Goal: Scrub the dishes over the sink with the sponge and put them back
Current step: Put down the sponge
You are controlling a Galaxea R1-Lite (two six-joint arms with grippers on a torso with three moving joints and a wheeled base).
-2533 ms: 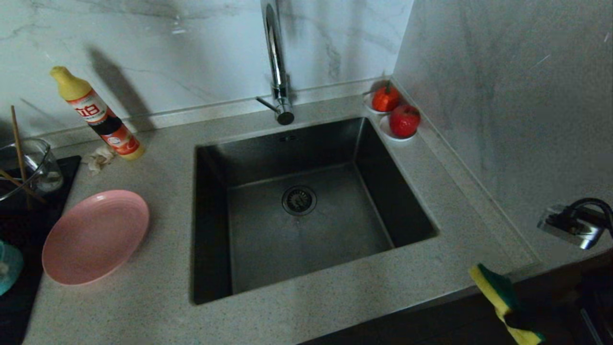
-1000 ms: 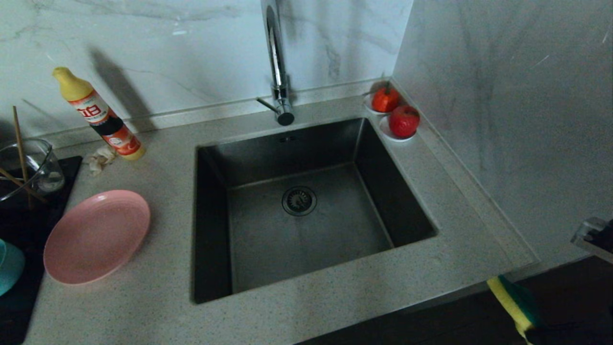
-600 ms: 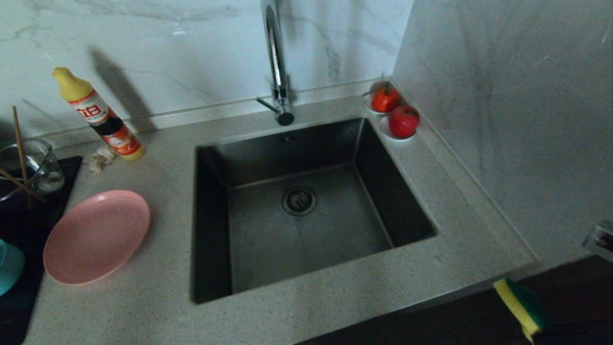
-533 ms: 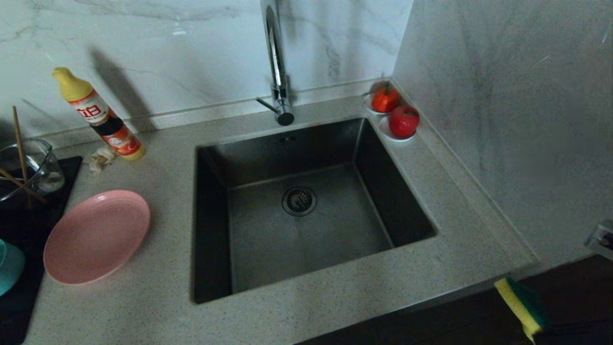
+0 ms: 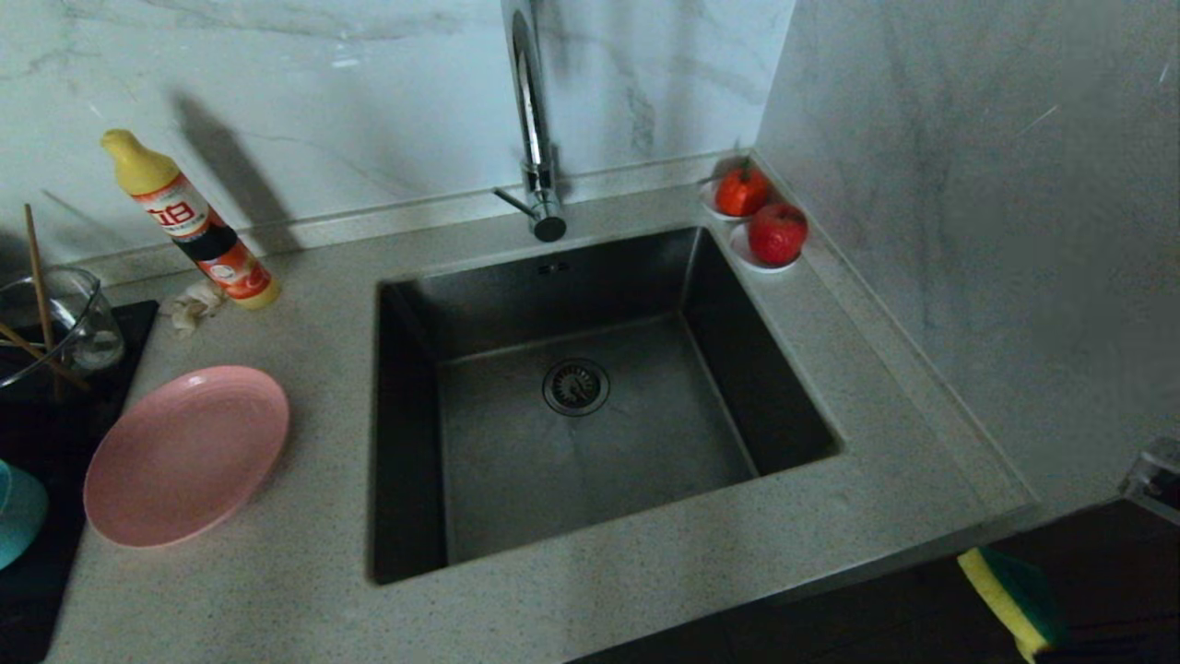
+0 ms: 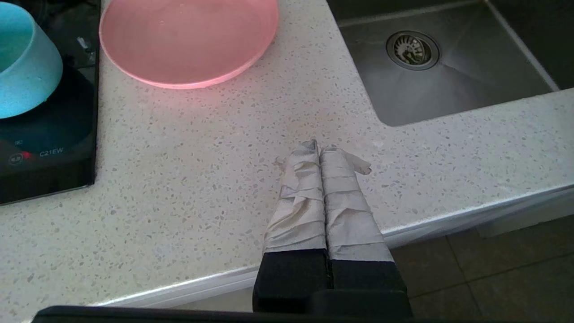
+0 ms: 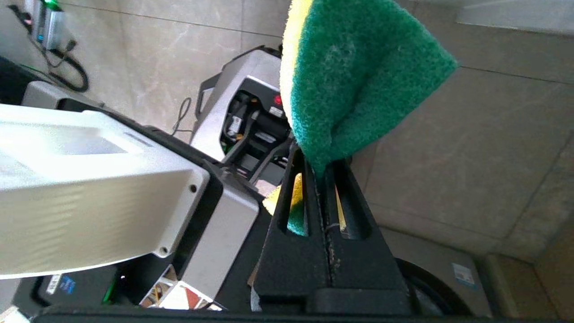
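The pink plate (image 5: 184, 454) (image 6: 188, 40) lies on the counter left of the sink (image 5: 406, 415) (image 6: 448, 85). Beside it, the teal bowl (image 5: 18, 512) (image 6: 24, 63) stands on a black cooktop. My right gripper (image 7: 319, 163) is shut on the yellow-and-green sponge (image 5: 1009, 595) (image 7: 354, 76), low at the right, below and in front of the counter's front edge. My left gripper (image 6: 319, 146) is shut and empty, its tape-wrapped fingers (image 6: 298, 188) hanging over the counter's front edge, nearer me than the plate. It is outside the head view.
A chrome faucet (image 5: 533, 120) rises behind the sink. Two saucers with red fruit (image 5: 777, 235) sit at the sink's back right corner. A detergent bottle (image 5: 189, 221), a crumpled tissue (image 5: 191, 306) and a glass jug with chopsticks (image 5: 55, 323) stand back left. A wall (image 5: 968, 184) closes the right side.
My right gripper has drawn the sponge slightly to the right. The plate and the bowl have not moved; the left arm has moved down and sideways.
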